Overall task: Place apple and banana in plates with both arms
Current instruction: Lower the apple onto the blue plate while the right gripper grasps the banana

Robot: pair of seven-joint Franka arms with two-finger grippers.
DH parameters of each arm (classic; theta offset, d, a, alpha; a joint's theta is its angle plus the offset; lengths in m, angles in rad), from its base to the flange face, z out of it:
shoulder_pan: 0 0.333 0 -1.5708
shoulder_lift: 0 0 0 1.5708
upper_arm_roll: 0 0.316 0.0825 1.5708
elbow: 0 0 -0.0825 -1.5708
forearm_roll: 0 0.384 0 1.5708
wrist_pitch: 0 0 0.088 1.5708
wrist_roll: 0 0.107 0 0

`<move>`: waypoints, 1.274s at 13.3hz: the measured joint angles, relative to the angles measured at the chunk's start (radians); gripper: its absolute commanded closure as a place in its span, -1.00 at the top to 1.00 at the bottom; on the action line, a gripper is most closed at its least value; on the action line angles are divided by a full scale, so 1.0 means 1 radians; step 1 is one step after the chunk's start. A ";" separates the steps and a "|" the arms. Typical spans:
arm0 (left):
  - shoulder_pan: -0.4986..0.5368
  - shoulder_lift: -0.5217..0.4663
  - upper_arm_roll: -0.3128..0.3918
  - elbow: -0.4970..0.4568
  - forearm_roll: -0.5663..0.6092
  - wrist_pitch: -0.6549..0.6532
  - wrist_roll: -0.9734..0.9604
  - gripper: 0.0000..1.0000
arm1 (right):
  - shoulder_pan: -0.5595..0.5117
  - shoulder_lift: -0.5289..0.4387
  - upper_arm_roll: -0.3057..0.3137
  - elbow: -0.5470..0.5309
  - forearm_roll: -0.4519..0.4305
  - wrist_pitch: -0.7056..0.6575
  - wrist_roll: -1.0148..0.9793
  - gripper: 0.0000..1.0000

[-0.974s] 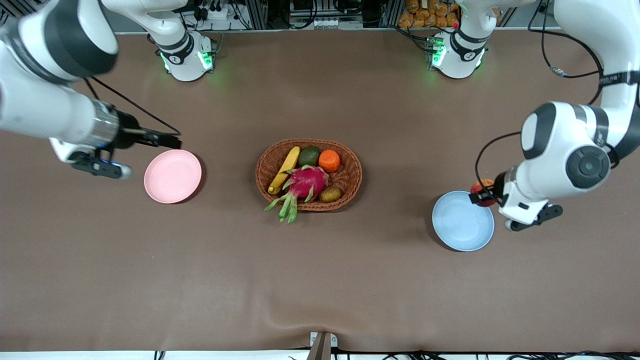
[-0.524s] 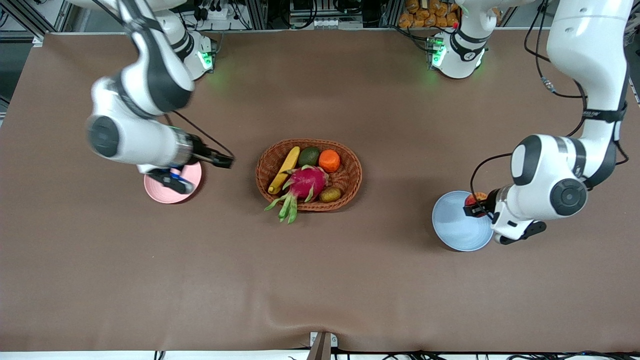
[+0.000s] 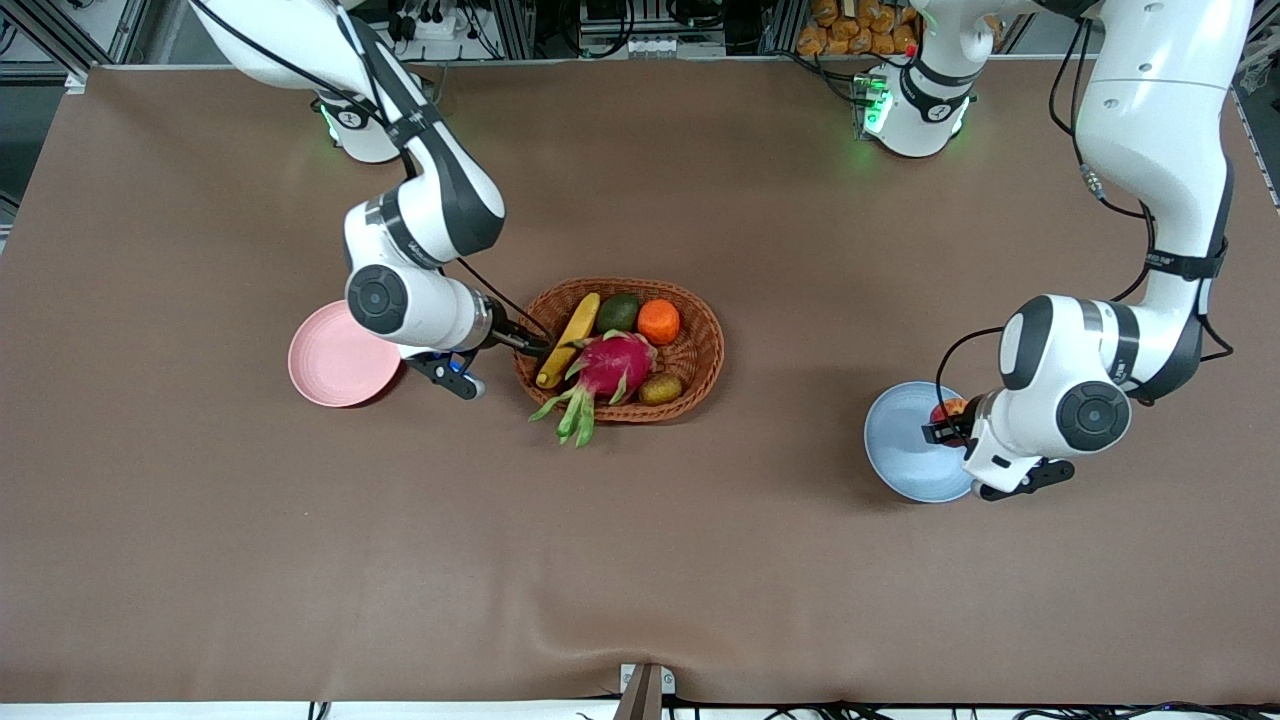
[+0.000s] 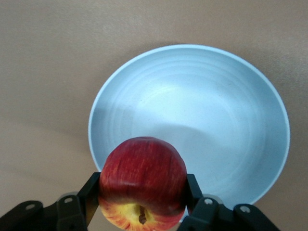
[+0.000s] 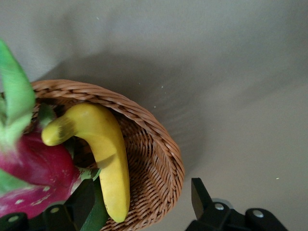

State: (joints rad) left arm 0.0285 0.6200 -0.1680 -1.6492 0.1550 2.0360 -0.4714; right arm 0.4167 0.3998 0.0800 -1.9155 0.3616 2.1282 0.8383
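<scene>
The red apple [image 4: 143, 178], yellow near its stem, is clamped in my left gripper [image 4: 143, 195], which is shut on it. It hangs over the light blue plate [image 4: 202, 106] near the rim; the front view shows apple [image 3: 948, 410], gripper [image 3: 943, 424] and plate [image 3: 903, 447] at the left arm's end. The banana [image 3: 570, 338] lies in the wicker basket [image 3: 703, 372]. My right gripper [image 3: 533, 346] is open at the basket's rim by the banana's [image 5: 109, 156] lower tip. One finger [image 5: 83, 201] is above the basket [image 5: 156, 154], the other [image 5: 199, 193] beyond its rim. The pink plate [image 3: 335, 362] holds nothing.
The basket also holds a magenta dragon fruit [image 3: 610, 365], an avocado [image 3: 618, 312], an orange [image 3: 658, 321] and a small brown fruit [image 3: 660, 388]. The dragon fruit's green leaves hang over the rim toward the front camera. A brown mat covers the table [image 3: 640, 560].
My right arm has swung from the table's end, across the pink plate, to the basket rim at the banana. My left arm has carried the apple inward over the blue plate.
</scene>
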 measured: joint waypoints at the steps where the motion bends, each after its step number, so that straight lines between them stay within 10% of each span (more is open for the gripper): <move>1: -0.002 0.010 0.000 0.000 0.000 0.011 0.000 -0.89 | 0.003 0.006 0.000 -0.002 0.021 0.011 0.002 0.60; 3: -0.004 0.026 0.000 0.000 0.000 0.029 0.000 -0.73 | 0.007 0.011 0.000 -0.005 0.042 0.030 0.005 0.59; 7: -0.004 0.040 -0.001 0.001 0.000 0.046 0.000 0.91 | 0.016 0.037 0.000 -0.007 0.048 0.105 0.015 0.55; 17: -0.003 0.015 -0.011 0.034 0.000 0.043 -0.002 1.00 | 0.052 0.125 0.000 0.001 0.049 0.240 0.054 0.50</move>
State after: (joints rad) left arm 0.0252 0.6346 -0.1795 -1.6155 0.1551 2.0790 -0.4734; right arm 0.4682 0.5244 0.0798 -1.9140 0.4110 2.3686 0.8922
